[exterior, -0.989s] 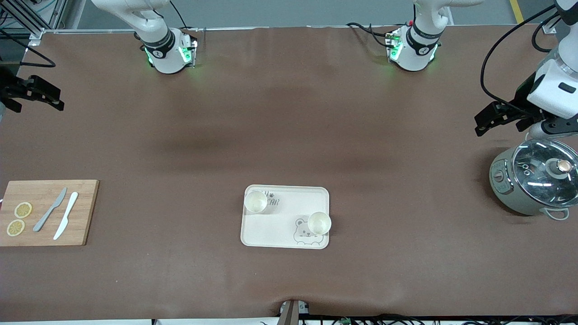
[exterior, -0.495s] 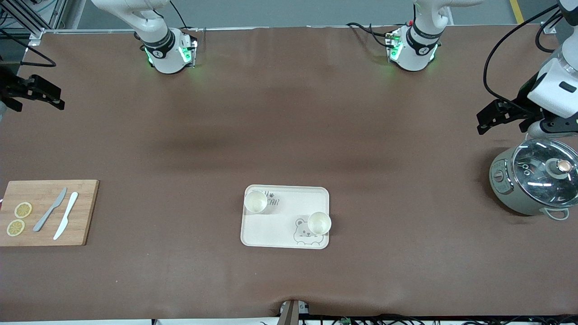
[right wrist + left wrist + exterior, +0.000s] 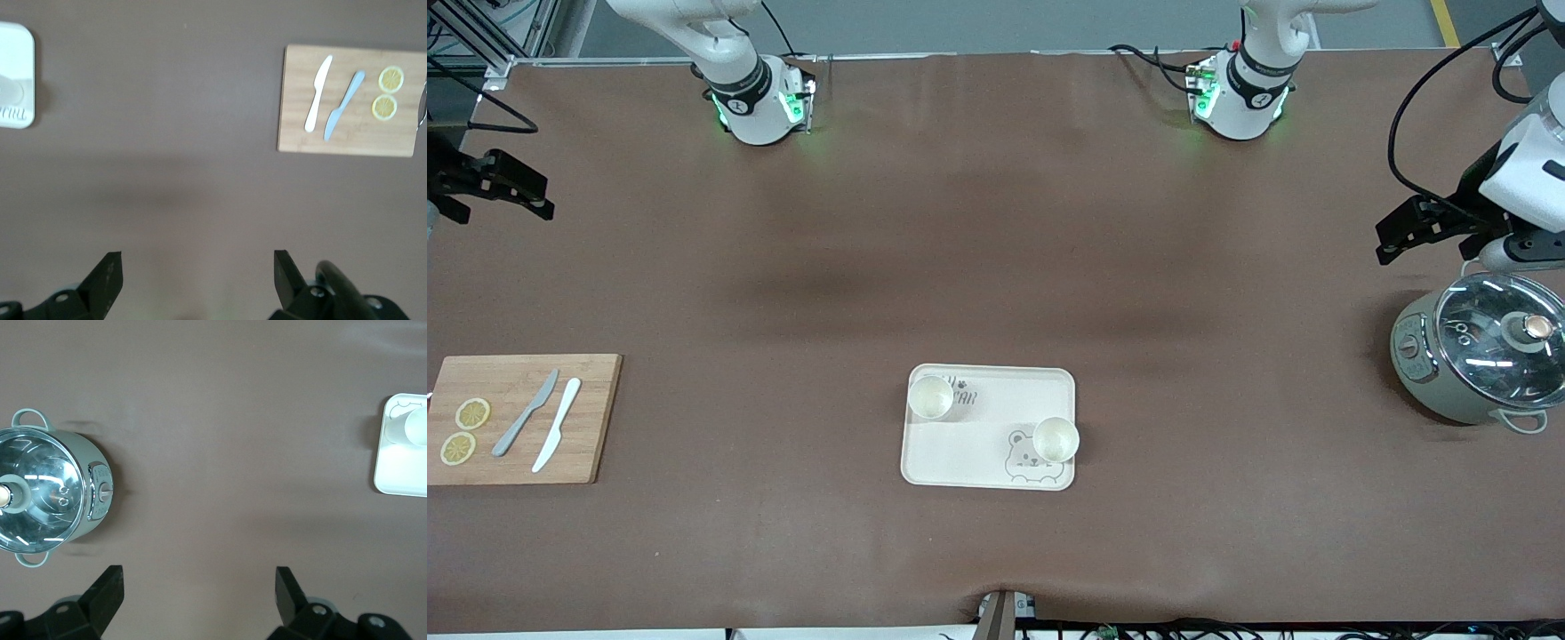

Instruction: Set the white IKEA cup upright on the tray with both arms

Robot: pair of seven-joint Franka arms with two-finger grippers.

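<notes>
While both cups (image 3: 930, 396) (image 3: 1056, 439) stand upright on the tray (image 3: 987, 462), nothing held.
Likely light, rigid, slick, chippable; best pinched across the rim. Left hand (image 3: 199, 581) and right hand (image 3: 197, 265) wide open, empty, over bare counter (image 3: 996, 249).

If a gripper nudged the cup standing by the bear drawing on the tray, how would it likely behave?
The cup stands upright with its mouth up, close to the tray rim, so a low push would probably slide it against the rim. It looks small and empty, so likely light; a push near its top might tip it. Round, it would probably roll once on its side.
</notes>
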